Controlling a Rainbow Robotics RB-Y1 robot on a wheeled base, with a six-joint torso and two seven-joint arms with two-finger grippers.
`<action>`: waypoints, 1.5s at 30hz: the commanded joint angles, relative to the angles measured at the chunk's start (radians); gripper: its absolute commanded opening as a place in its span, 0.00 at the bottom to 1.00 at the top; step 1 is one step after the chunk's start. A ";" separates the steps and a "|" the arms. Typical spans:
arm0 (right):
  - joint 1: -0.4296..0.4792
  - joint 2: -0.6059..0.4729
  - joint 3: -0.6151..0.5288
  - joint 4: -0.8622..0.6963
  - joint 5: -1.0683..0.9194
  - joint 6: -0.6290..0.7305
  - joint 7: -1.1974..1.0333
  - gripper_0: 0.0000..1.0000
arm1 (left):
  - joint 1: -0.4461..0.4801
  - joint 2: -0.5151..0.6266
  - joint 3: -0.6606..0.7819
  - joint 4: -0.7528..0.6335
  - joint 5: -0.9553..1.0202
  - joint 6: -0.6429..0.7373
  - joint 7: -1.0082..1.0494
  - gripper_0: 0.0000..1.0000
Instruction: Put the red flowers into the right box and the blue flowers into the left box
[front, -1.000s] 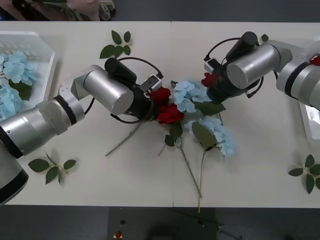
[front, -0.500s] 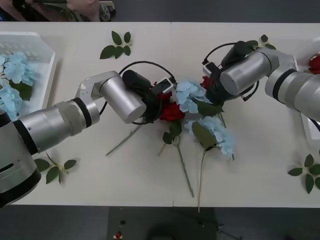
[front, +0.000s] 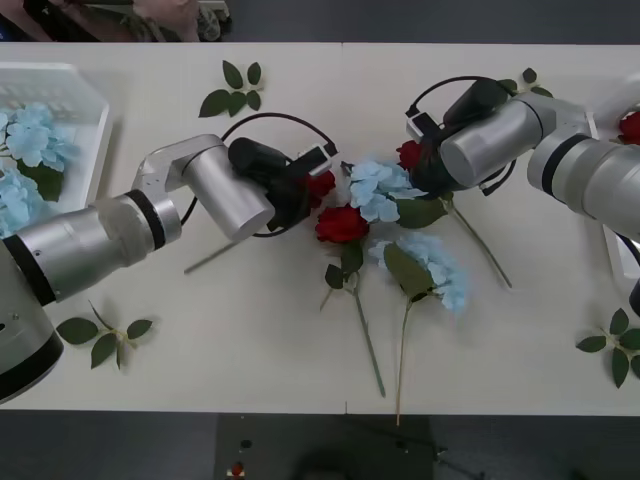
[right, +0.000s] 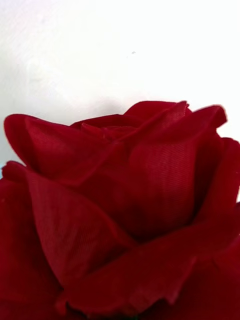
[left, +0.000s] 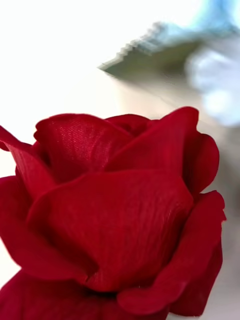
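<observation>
Now both arms reach inward over the bench (front: 250, 340), left gripper (front: 312, 190) and right gripper (front: 418, 160) each at a red rose, clamping unclear.

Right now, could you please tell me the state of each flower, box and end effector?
Left end effector: at the left rose, bloom close to its camera.
Right end effector: at the right rose, likewise.
Middle rose: lying loose on the table.
Central blue flowers: lying on the table, unsorted.
Left box: holds boxed blue flowers.
Right box: partly in view.
</observation>
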 joint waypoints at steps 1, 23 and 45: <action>-0.022 -0.037 -0.088 0.004 -0.008 -0.002 -0.018 0.00 | 0.000 0.174 -0.001 -0.129 0.111 -0.107 0.018 0.00; -0.028 -0.556 -0.348 -0.144 0.190 0.127 0.261 0.00 | 0.017 0.145 0.478 -0.682 0.691 -0.123 0.184 0.00; 0.195 -0.522 -0.348 0.132 0.342 -0.298 0.233 0.50 | -0.066 -0.128 0.495 -0.473 0.549 -0.347 0.150 0.00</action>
